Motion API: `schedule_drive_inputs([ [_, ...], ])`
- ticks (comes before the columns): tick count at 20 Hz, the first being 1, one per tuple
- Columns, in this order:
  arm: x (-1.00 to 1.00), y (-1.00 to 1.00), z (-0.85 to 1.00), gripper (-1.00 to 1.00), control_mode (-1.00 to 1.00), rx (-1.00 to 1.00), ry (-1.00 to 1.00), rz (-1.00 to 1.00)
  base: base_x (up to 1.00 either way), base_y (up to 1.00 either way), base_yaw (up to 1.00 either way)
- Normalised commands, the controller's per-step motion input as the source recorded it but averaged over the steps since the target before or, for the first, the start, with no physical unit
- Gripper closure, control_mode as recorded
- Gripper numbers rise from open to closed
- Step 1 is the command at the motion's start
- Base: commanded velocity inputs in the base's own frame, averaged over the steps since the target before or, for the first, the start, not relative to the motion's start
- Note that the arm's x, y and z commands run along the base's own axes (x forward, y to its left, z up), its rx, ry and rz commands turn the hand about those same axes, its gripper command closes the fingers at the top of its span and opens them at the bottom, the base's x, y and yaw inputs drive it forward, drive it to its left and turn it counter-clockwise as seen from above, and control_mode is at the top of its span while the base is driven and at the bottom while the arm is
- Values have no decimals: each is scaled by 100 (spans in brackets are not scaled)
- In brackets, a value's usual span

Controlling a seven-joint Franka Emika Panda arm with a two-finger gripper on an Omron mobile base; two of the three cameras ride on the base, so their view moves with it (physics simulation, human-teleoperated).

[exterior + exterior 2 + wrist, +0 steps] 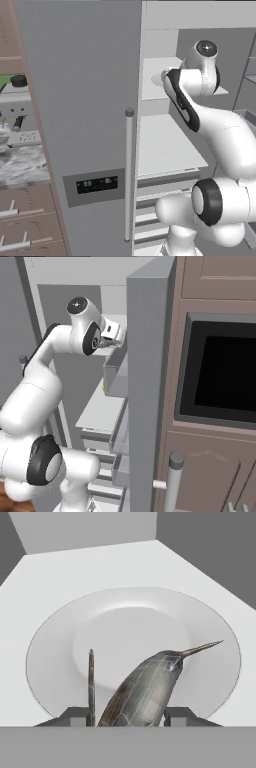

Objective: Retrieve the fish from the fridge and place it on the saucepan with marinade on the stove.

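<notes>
The fish (147,687) is slim and dark grey, its pointed snout aimed up and to the right in the hand view. It sits between my gripper's (129,718) two dark tips, whose jaws are closed against its sides. Beneath it a pale round plate (130,617) rests on a white shelf inside the fridge (85,100). In the right base view my gripper (112,336) reaches into the upper fridge compartment at shelf height. The saucepan and the stove are out of view.
The fridge's right door (145,381) stands open just right of the hand, with bins on its inner side. The left door, shut, carries a dispenser panel (97,185) and a bar handle (129,175). Brown cabinets with a dark oven window (225,371) lie to the right.
</notes>
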Motion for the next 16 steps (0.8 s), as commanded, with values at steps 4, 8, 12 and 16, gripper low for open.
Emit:
schedule_drive_inputs([
  [4, -95, 0, 17, 100, -100, 0, 0, 0, 0, 0, 0],
  [8, -100, 0, 22, 100, -100, 0, 0, 0, 0, 0, 0],
  [12, -100, 0, 13, 100, -100, 0, 3, 0, 0, 0, 0],
  [16, -100, 1, 1, 100, -100, -2, 9, 0, 0, 0, 0],
])
